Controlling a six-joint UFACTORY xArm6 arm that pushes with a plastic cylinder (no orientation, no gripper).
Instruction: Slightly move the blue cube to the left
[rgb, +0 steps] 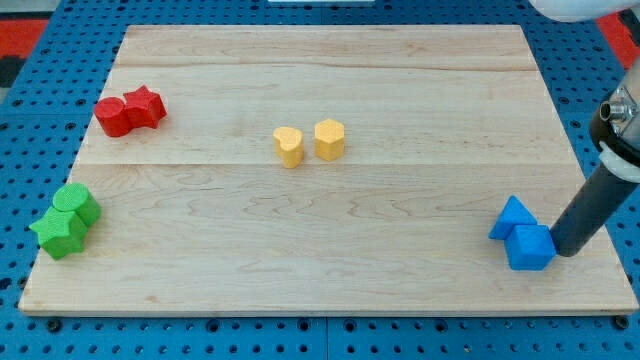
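The blue cube (530, 247) sits near the board's bottom right corner, touching a blue triangular block (512, 218) just above and left of it. My dark rod comes down from the view's right edge, and my tip (563, 251) rests right against the blue cube's right side.
The wooden board (320, 190) lies on a blue pegboard. Two yellow blocks (289, 146) (329, 139) sit near the middle. A red cylinder (113, 117) and red star (146, 106) are at upper left. Two green blocks (78, 204) (58, 232) sit at lower left.
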